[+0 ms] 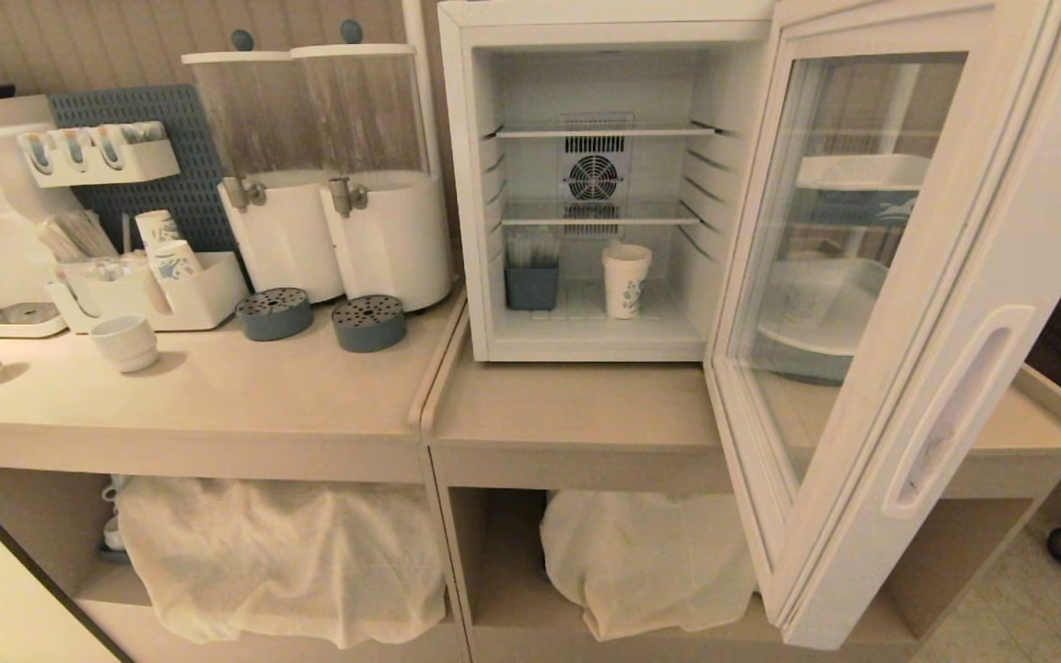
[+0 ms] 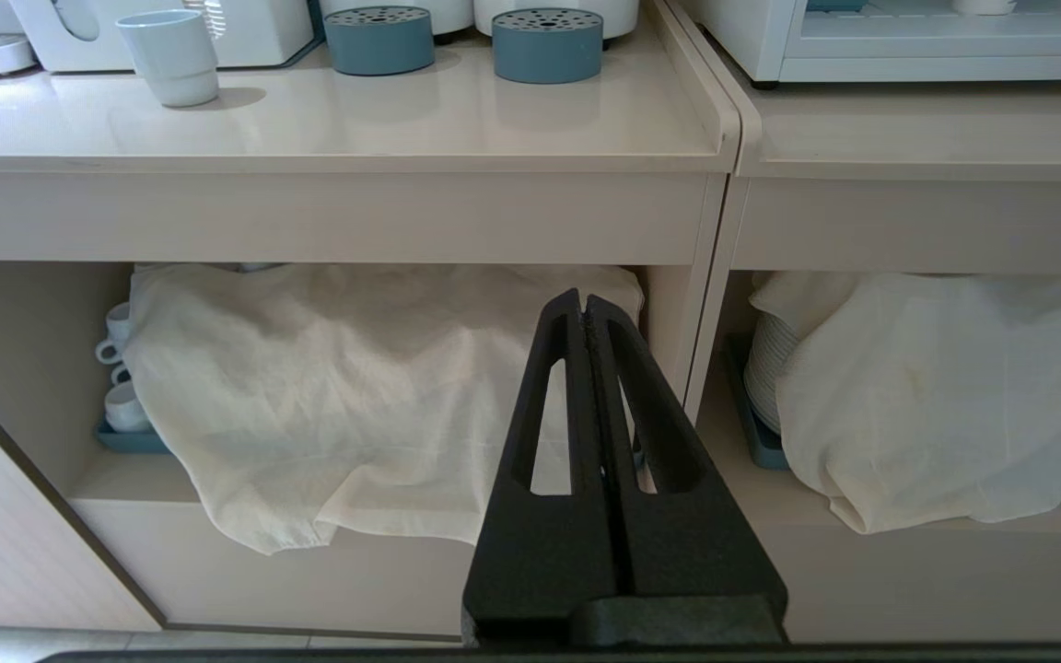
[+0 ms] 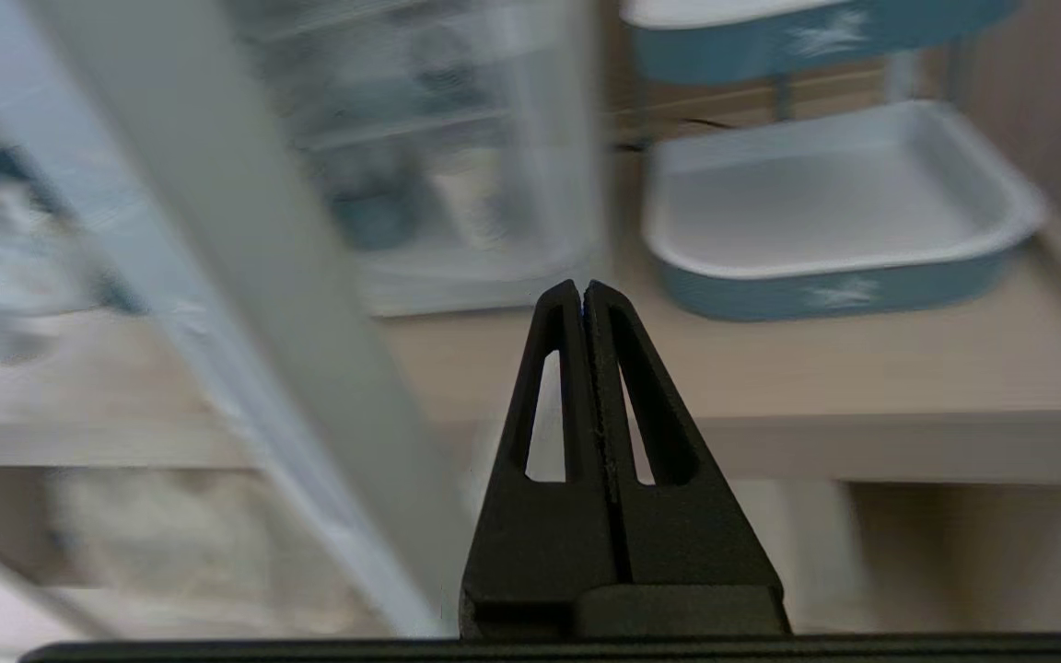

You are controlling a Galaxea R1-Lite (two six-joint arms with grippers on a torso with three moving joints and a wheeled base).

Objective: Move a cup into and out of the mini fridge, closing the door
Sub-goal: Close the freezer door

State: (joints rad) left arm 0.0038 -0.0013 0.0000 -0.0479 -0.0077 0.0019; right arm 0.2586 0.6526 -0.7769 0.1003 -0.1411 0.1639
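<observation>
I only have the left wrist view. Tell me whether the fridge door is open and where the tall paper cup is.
Observer: The mini fridge's white-framed glass door stands wide open, swung out to the right.
Operator: Report the cup.
Observer: The tall white paper cup with small blue print stands upright on the fridge floor, right of a small blue-grey holder.
Operator: Give me the right gripper.
Observer: The right gripper is shut and empty, beside the door's edge, with a white-and-blue tray on the counter beyond it.
</observation>
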